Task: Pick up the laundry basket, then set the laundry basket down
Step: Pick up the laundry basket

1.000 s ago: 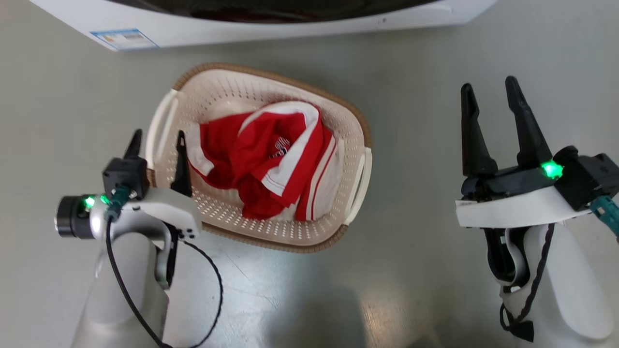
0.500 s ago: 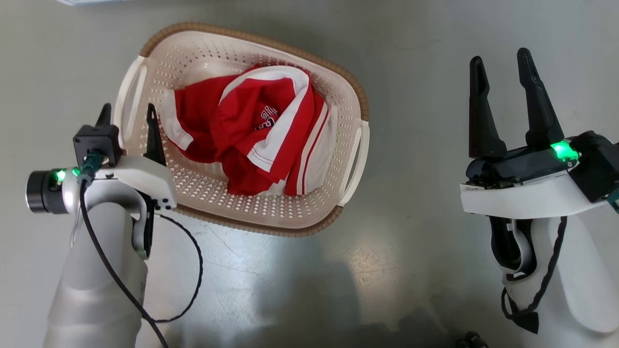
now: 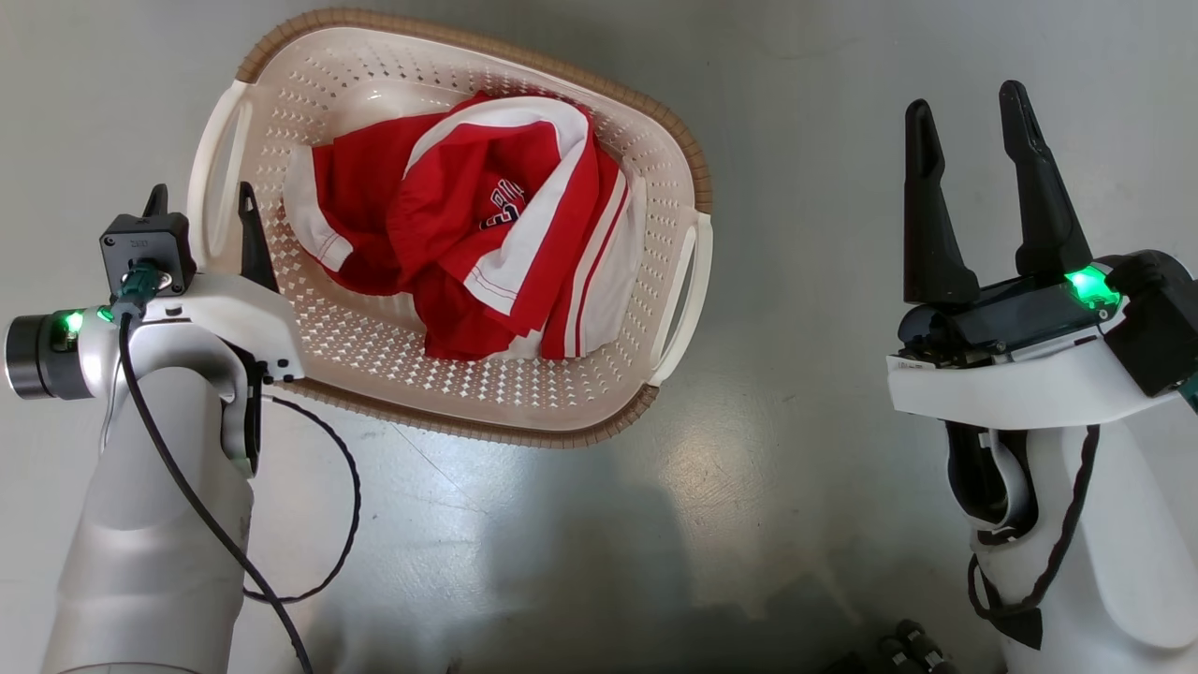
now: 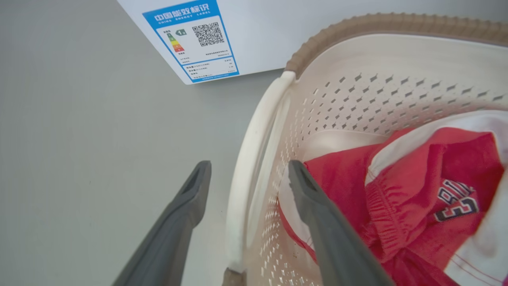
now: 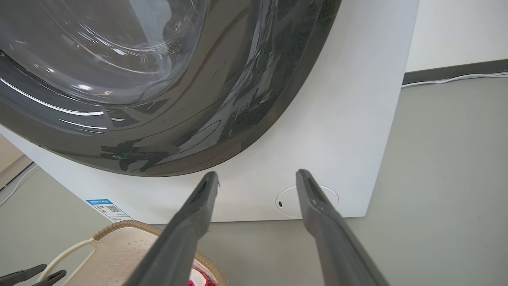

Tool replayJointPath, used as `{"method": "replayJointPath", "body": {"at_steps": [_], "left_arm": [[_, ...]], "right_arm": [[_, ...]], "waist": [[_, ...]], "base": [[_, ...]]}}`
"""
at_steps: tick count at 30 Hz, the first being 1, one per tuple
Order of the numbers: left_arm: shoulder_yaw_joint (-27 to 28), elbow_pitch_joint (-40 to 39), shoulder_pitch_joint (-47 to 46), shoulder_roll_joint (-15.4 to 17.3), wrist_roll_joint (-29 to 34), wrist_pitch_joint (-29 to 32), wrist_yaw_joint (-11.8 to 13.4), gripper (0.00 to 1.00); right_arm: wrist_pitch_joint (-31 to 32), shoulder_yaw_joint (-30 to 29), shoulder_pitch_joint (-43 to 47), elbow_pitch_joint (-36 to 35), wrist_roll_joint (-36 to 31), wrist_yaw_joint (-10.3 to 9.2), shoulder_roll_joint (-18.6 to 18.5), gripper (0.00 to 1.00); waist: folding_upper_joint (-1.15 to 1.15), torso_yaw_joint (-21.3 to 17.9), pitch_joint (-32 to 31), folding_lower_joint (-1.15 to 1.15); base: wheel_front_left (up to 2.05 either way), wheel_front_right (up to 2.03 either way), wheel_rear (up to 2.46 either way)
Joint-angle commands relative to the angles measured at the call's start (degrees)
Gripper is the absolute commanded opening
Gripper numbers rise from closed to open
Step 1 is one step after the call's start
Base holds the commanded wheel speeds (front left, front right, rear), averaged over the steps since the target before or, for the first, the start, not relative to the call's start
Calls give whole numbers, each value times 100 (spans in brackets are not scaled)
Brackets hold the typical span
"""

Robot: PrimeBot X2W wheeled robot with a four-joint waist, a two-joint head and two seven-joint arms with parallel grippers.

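The cream perforated laundry basket (image 3: pixel 421 84) with its brown woven rim stands on the grey floor, holding a red and white garment (image 3: pixel 487 253). My left gripper (image 3: pixel 201 201) is open, with one finger outside and one inside the basket, astride the white left handle (image 3: pixel 208 168). In the left wrist view the handle (image 4: pixel 250 159) runs up between the two fingers of the left gripper (image 4: pixel 248 169) and is not clamped. My right gripper (image 3: pixel 969 103) stands open over bare floor, well to the right of the basket's right handle (image 3: pixel 688 290).
The white washing machine (image 5: pixel 357 119) with its dark round glass door stands just beyond the basket (image 5: pixel 119 246), seen past my right gripper (image 5: pixel 258 174). Its blue energy label (image 4: pixel 190 39) sits near the basket's far left corner. Grey floor lies all around.
The head camera has tilted, so the basket sits higher and further left in the picture and the washing machine has left it. Both grippers have come down, the left one more than the right.
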Motion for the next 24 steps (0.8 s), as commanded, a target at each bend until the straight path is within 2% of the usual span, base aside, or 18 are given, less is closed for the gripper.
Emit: {"method": "replayJointPath", "body": {"at_steps": [1, 2, 3, 4, 10, 12, 13, 24], "left_arm": [[149, -27, 29, 217, 33, -36, 58, 100], [154, -2, 6, 221, 26, -36, 61, 87], [153, 22, -14, 224, 22, -36, 61, 69], [145, 61, -49, 226, 19, -36, 59, 45], [140, 185, -100, 225, -5, -36, 72, 13], [136, 196, -103, 218, -9, -36, 80, 9], [137, 199, -99, 211, -15, -36, 85, 0], [134, 115, 12, 136, -49, -36, 124, 0]], "right_arm": [[-38, 147, 131, -171, 22, 37, 23, 100], [-38, 147, 132, -173, 25, 37, 23, 100], [-38, 146, 132, -173, 29, 37, 23, 100], [-38, 144, 132, -169, 33, 37, 23, 100], [-38, 147, 125, -156, 42, 37, 23, 100], [-38, 142, 123, -158, 38, 37, 23, 100], [-38, 138, 125, -155, 34, 37, 23, 100], [-38, 139, 123, -83, 40, 37, 23, 100]], "waist": [[0, -7, 11, 0], [0, -10, 18, 0], [0, -12, 25, 0], [0, -13, 33, 0], [0, -18, 36, 0], [0, -13, 37, 0], [0, -10, 35, 0], [0, 17, -42, 0]], "base": [[0, 0, 0], [0, 0, 0], [0, 0, 0], [0, 0, 0], [0, 0, 0], [0, 0, 0], [0, 0, 0], [0, 0, 0]]}}
